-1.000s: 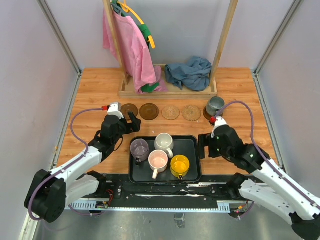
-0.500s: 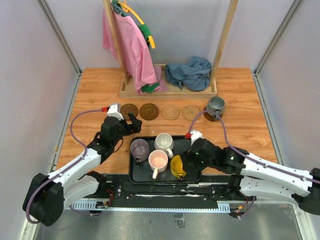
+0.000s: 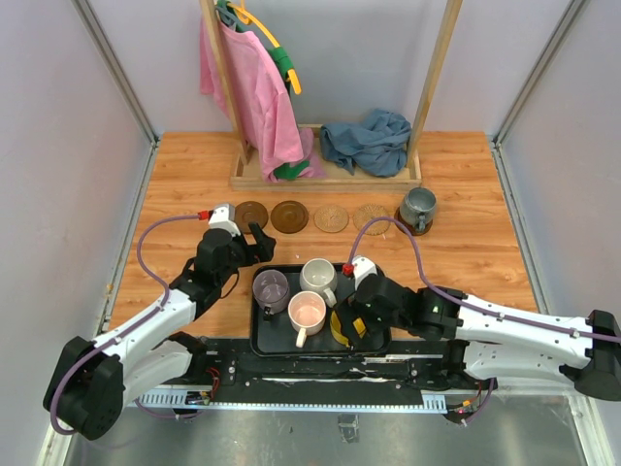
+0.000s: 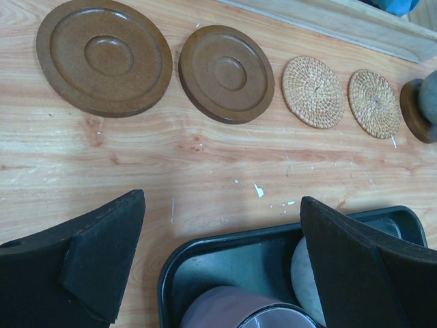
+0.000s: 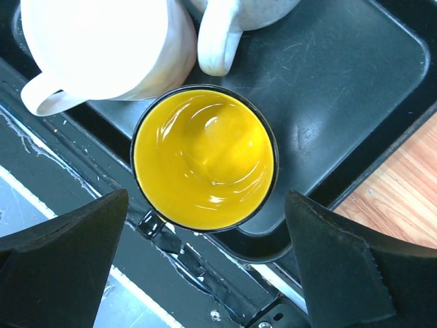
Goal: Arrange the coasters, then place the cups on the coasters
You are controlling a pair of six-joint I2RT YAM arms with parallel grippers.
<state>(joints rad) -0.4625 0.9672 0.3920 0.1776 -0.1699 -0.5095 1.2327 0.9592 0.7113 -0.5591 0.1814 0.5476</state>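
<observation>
Squarely above yellow cup (image 5: pixel 205 157): right hand (image 5: pixel 206 198)

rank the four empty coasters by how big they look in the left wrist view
1. leftmost dark coaster
2. second dark coaster
3. left woven coaster and right woven coaster: too alike to rank

The camera's slant may exaggerate these differences.

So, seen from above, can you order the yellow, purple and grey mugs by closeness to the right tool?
1. Yellow mug: directly under the right tool, on the tray.
2. Purple mug: tray's left side.
3. Grey mug: far right, on a coaster.
</observation>
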